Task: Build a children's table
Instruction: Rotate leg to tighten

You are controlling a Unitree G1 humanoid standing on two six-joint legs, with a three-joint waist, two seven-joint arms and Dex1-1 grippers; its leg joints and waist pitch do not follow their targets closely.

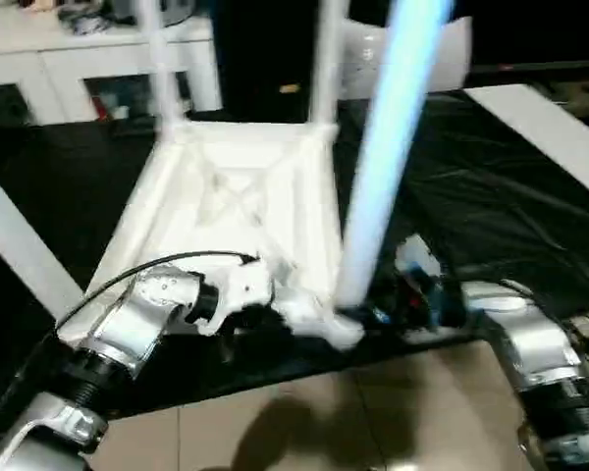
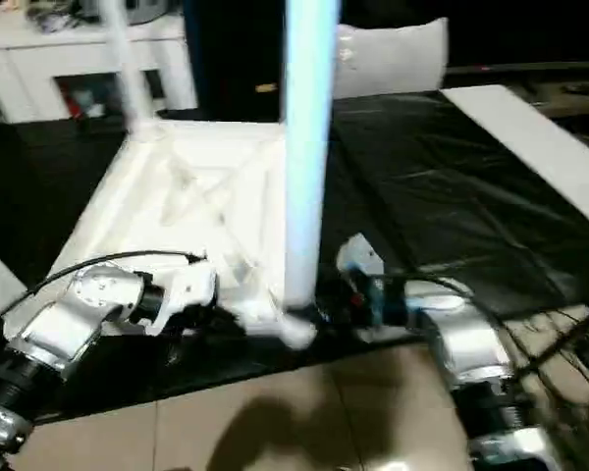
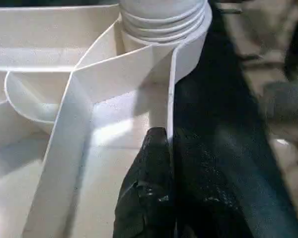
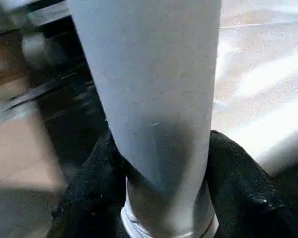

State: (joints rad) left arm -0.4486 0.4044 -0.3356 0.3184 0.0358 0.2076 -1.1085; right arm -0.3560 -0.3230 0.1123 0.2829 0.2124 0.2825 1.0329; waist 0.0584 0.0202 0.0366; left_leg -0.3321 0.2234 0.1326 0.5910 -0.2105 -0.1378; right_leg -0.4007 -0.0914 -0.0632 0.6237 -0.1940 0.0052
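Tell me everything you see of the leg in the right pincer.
The leg is a long, round, smooth white plastic tube. It stands nearly upright, leaning slightly, its lower end at the near corner socket of the upside-down tabletop. The right pincer clasps it low down, one black finger on each side. Its threaded end sits in the socket.

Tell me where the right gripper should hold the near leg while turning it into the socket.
Low on the leg, just above the threaded end, coming in level from the robot's right side: it stands upright and round, so the right gripper fingers wrap it there, nearest the corner socket.
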